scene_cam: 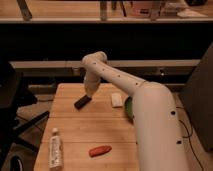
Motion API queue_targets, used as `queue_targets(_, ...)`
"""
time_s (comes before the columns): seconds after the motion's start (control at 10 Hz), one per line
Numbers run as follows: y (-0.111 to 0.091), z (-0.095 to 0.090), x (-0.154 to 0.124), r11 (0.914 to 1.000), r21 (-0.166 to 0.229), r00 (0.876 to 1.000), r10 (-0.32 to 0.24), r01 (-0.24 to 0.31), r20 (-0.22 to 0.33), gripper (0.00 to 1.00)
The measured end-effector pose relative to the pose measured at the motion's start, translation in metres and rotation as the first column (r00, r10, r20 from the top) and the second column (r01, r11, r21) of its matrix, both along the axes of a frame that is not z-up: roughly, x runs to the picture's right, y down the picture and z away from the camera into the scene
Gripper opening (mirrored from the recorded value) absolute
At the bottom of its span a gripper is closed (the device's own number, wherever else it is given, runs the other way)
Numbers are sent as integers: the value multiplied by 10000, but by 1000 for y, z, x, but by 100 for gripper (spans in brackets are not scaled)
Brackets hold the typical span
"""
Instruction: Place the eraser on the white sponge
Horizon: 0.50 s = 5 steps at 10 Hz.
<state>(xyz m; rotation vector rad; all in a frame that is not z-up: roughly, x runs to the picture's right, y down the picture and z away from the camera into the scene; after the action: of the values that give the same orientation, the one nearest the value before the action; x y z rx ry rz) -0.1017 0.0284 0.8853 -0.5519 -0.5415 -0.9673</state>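
Hand [89, 93]: raised over far half of tabletop [70, 131], left of centre, tip in line with upper end of eraser [82, 102]. Wide, narrow or gripping: cannot tell. Contact with eraser: cannot tell either.

Eraser itself: flat, skewed, near far edge, left of middle. Right of it, about the same way back from far edge: white sponge [116, 99], flat, apart from eraser, bare wood between. Just beside sponge on the right: green bowl [127, 107], mostly hidden behind arm. Toward near edge: red-orange oblong [100, 150] around the middle, white bottle [55, 148] by near-left corner. Both well out of the way.

Judged step: moving to the eraser, no carry yet. To do it well:
- Grip across the short sides, centred, to avoid swivel on lift.
- Lift clear of wood before going sideways. No dragging.
- Short move right, parallel to far edge.
- Stop over middle of sponge, long side lined up with it. Similar footprint, so little margin.
- Lower to contact, then release. No dropping: probably a soft pad, likely to tip it off.
- Keep clear of bowl rim on approach.
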Motion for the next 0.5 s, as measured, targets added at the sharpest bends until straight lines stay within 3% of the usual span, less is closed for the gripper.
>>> queue_targets(0.5,13,35,-35,9946,-60,9943,-1035,1037,259,80)
